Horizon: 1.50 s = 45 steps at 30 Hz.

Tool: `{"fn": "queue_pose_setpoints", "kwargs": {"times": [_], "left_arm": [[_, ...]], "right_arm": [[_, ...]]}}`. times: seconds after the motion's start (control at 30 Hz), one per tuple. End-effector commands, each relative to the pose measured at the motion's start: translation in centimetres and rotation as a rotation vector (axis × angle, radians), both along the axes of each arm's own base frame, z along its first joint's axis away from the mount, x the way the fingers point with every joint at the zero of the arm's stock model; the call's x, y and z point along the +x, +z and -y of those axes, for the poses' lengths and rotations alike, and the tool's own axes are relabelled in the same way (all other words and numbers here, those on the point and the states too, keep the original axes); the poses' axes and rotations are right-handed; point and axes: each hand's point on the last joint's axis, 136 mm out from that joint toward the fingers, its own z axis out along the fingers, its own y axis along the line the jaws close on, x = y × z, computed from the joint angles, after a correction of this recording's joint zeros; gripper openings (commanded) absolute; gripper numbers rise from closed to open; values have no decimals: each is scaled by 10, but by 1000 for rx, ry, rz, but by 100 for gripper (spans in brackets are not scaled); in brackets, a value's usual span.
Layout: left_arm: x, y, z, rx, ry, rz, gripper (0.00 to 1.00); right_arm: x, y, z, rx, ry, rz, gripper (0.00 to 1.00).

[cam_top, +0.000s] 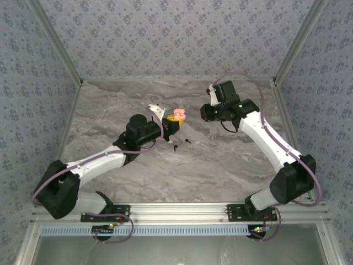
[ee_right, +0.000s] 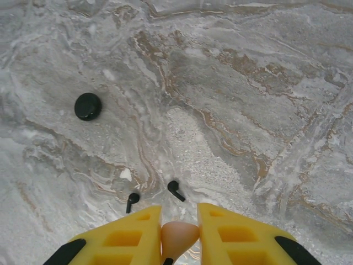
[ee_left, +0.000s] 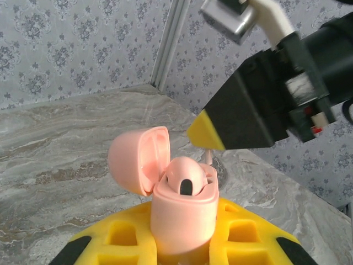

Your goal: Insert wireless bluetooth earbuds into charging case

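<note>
A grey-veined marble tabletop spreads beneath the left claw. Beyond it and to either side stand blue-grey walls with a floral print, joined by pale metal corner posts. The light is soft and even.

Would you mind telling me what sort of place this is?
Probably an enclosed robot test cell: patterned walls, an aluminium frame, and two robot arms bolted at a marble-look tabletop.

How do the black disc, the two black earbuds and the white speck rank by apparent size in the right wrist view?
1. Black disc, largest.
2. The earbud beside the speck and the other earbud: alike, tied.
3. White speck, smallest.
</note>
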Motion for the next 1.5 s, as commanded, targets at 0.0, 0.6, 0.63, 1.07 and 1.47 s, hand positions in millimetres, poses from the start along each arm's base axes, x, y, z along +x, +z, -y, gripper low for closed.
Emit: {"fn": "queue_pose_setpoints", "kwargs": {"times": [0.0,0.6,0.63,1.07,1.47], "left_arm": [[0,9,4,-49,-1,33,14],[0,-10,19,-36,-25,-10,14],[1,-10,19,-37,-27,-8,14],[-1,-4,25,-64,-52,-18,14],[-3,1,27,-82,-71,-23,14]], "right_arm": [[-5,31,-12,49,60,81,22],[-17,73,-53,149,176,190,23],[-18,74,-54,152,180,194,23],[-14,70,-66,157,183,192,23],[-14,66,-73,161,191,183,23]]}}
